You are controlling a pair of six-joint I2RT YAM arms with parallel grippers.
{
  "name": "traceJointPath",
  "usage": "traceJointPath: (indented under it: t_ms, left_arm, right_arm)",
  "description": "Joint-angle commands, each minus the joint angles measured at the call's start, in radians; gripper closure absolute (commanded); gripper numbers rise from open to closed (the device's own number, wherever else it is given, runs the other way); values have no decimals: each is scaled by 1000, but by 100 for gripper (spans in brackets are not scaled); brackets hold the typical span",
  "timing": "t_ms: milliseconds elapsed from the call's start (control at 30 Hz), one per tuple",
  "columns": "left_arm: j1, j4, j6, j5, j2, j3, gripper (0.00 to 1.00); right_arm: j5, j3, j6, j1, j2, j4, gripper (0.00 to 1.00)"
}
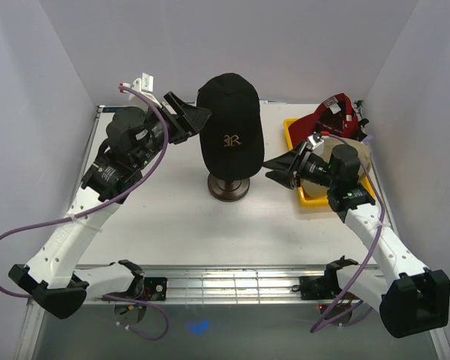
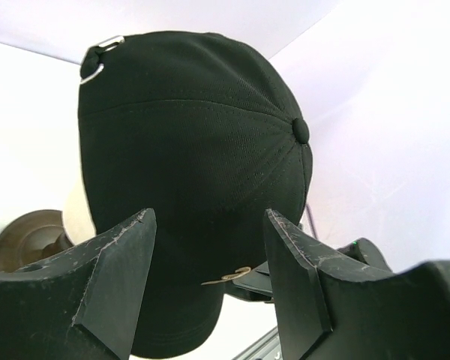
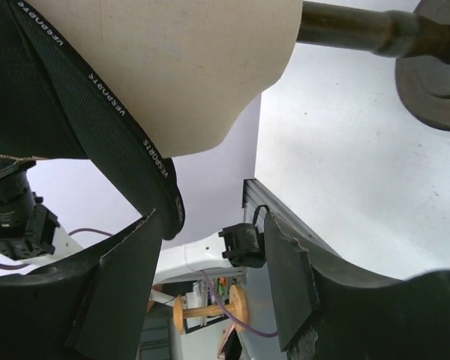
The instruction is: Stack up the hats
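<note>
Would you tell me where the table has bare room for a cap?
Bare table lies between the mannequin base and the near rail. Crowded: the yellow tray of caps at the right, and both sides of the black cap.

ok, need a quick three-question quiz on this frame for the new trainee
1. True or false: the black cap sits on the mannequin head.
2. The red cap lies: A) at the far right of the table; B) at its far left; C) on the mannequin head.
3. Fill in: the jaws of the left end effector and the right end effector both stand ___.

Key: 1 true; 2 A; 3 open.
</note>
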Motion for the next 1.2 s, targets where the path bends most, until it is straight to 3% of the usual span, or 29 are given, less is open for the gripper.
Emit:
traceJointPath:
  t_ms: [0,100,233,333,433,533,800,1167]
  left_arm:
    - [5,-52,44,-23,-44,57,30]
    - [5,-95,74,-27,-56,84,30]
    - [7,-115,83,-14,-92,72,31]
    - [6,-94,54,49,-132,0,31]
    - [5,-83,43,97,-156,-80,32]
    - [7,-82,49,114,-184,-133,32]
    - [5,-14,55,138,-273,-308,33]
    - [5,85,46,212,-320,-477,33]
  right_arm:
    - [40,48,-113,-24,-77,-139,37]
    - [62,84,-207,-71,-113,-280,37]
    - [68,218,-418,-273,-60,-521,37]
    - [178,421,-608,-393,49,-740,36]
    - [388,636,-696,-435,173,-895,34]
    - [471,704,-729,-498,253,-938,33]
    - [405,623,-811,-708,297,-934,30]
    - [451,602,-810,-759,389,-885,31]
